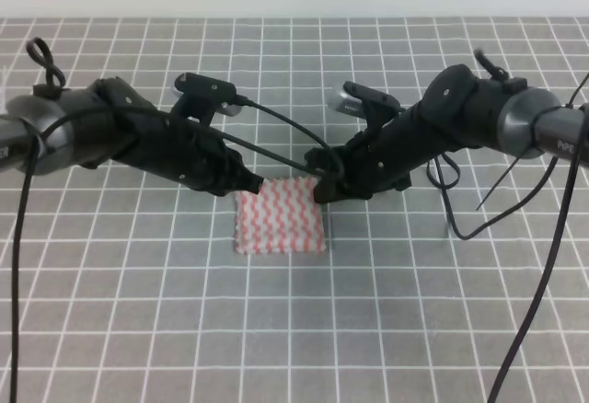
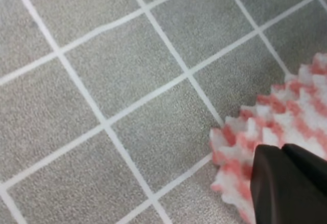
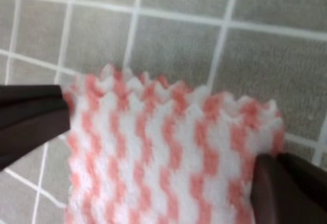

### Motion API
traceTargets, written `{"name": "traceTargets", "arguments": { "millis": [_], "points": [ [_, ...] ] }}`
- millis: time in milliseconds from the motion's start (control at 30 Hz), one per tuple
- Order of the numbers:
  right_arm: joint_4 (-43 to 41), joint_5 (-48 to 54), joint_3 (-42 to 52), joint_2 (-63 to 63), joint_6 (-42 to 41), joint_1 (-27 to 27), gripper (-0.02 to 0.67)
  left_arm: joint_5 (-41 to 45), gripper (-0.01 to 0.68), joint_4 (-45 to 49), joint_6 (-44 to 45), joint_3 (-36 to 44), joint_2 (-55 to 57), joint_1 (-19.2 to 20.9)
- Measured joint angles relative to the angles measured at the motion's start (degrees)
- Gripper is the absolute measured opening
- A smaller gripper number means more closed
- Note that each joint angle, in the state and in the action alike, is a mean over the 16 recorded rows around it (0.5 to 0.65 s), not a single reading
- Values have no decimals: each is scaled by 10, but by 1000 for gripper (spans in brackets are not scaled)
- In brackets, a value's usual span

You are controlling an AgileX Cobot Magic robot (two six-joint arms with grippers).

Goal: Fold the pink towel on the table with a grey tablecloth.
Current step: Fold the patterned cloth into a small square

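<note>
We see the pink towel (image 1: 280, 222) as thin, soft cloth with a fuzzy, matt nap and pinked edges. The table with a grey tablecloth (image 1: 294, 329) looks like matt woven fabric, finely grainy close up. The left gripper (image 1: 253, 183) and right gripper (image 1: 321, 190) look like smooth black plastic, faintly glossy.

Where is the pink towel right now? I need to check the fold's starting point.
In the exterior high view the pink towel lies flat near the middle of the grey tablecloth, with the left tool and right tool at its two far corners.
</note>
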Motion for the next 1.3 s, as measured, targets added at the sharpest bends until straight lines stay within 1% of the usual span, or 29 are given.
{"name": "traceTargets", "arguments": {
  "millis": [167, 300, 433, 567, 800, 1033, 1167, 1300],
  "points": [
    [-19, 12, 0, -15, 0, 0, -15, -20, -4, -1, 2, 18, -51, 0],
    [-42, 22, 3, -47, 0, 0, -15, -47, -3, -3, 4, 53, -122, 0],
    [-67, 24, 16, -94, 0, 0, -15, -84, -3, -6, 5, 108, -219, 0],
    [-89, 16, 53, -163, 1, 0, -15, -130, -4, -10, 5, 188, -343, 0],
    [-104, -25, 172, -315, 2, 0, -15, -183, -4, -15, 3, 333, -560, 0],
    [-113, -67, 320, -500, 9, 0, -15, -204, -4, -17, -5, 464, -780, 0],
    [-126, -76, 389, -599, 23, 0, -15, -199, -4, -15, -20, 519, -872, 0],
    [-147, -80, 449, -696, 41, 0, -15, -197, -3, -12, -33, 565, -930, 0]
  ]
}}
